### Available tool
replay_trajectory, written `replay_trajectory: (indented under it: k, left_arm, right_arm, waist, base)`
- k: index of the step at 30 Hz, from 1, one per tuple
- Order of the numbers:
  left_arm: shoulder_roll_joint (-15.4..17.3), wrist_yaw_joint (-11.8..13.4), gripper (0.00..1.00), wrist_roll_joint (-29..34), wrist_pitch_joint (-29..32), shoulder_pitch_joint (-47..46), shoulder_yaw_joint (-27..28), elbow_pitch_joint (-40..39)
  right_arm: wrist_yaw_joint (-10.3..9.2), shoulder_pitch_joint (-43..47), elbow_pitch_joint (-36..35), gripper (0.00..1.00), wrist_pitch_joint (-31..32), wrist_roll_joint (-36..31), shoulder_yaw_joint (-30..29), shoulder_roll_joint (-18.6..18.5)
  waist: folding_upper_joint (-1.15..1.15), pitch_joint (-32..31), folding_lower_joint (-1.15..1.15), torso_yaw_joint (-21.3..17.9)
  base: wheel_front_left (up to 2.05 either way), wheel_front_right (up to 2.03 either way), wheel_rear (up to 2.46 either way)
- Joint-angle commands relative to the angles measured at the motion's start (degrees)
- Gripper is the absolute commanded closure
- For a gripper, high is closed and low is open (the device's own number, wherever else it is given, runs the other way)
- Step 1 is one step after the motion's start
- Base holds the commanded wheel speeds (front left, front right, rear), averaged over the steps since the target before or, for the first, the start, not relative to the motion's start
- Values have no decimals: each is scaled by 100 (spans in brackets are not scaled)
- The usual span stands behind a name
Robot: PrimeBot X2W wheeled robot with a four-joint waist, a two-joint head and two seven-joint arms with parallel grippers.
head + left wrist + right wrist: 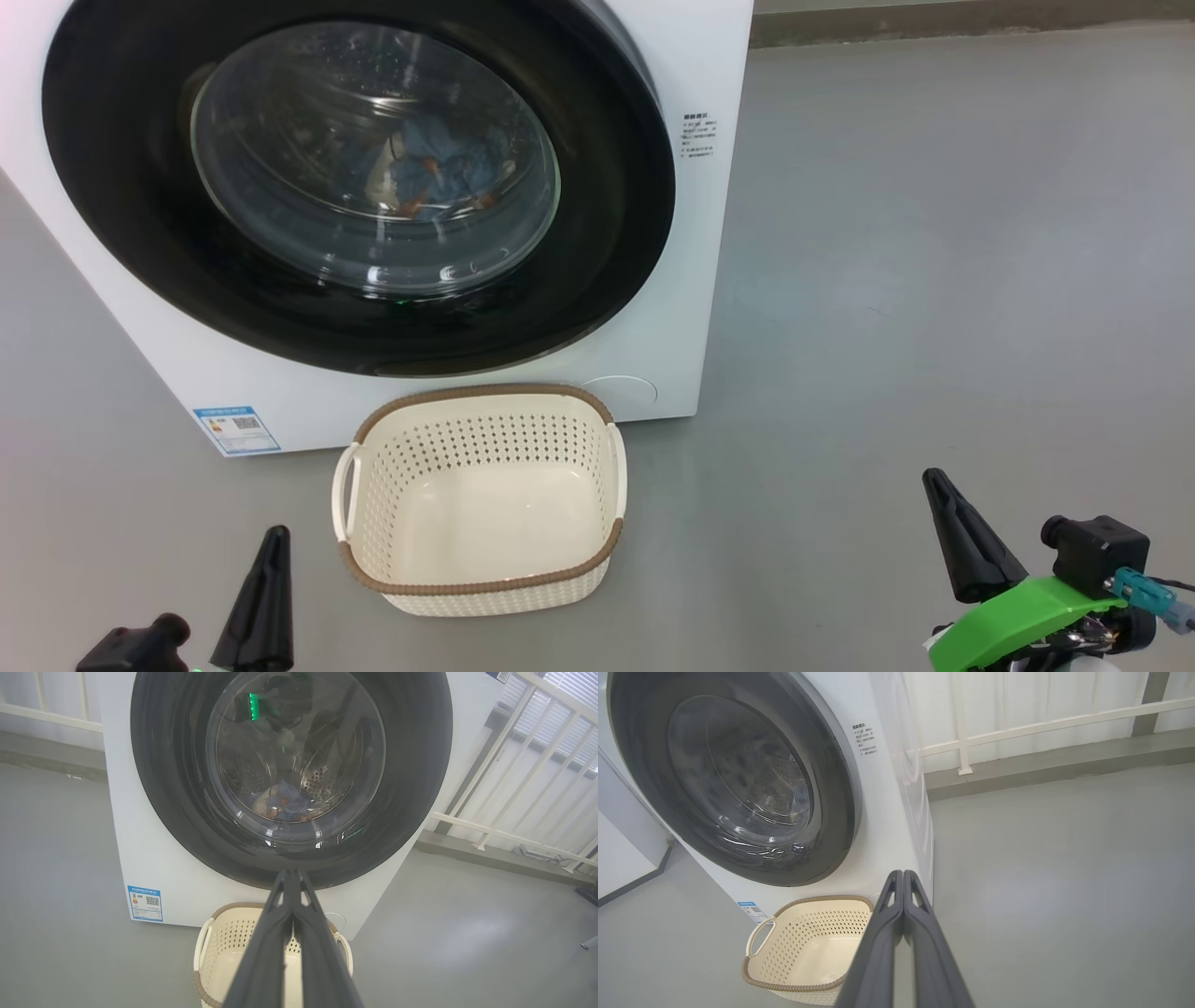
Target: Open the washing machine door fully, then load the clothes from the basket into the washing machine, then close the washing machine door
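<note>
Blue clothes (439, 173), perhaps some cream, behind the washing machine door (607, 215)

Blue label (236, 430) and grey print (699, 136) on the washing machine (681, 327) are illegibly small.

Head downward; wrists low, all sharing basket (485, 439).

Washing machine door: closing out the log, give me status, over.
Left end effector shut, empty; right end effector shut, empty. Washing machine door closed, clothes visible inside. Basket empty, on the floor below the door.
</note>
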Motion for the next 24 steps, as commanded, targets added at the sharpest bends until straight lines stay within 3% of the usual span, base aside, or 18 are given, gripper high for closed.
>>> replay_trajectory:
  k: [1,7,24]
  left_arm:
    - [77,0,100,-191,48,-131,92,-137]
    - [36,0,100,-492,148,-145,152,-140]
    - [-78,1,100,-1343,436,-192,329,-155]
  right_arm:
    - [-1,-162,-157,100,44,206,-81,-60]
    - [-1,-161,-180,100,141,517,-161,-16]
    - [-4,-164,-250,100,420,1395,-395,114]
  waist:
    - [0,-9,11,2]
    - [0,-4,0,7]
    - [0,-10,0,21]
  base:
    - [0,0,0]
    - [0,0,0]
    - [0,0,0]
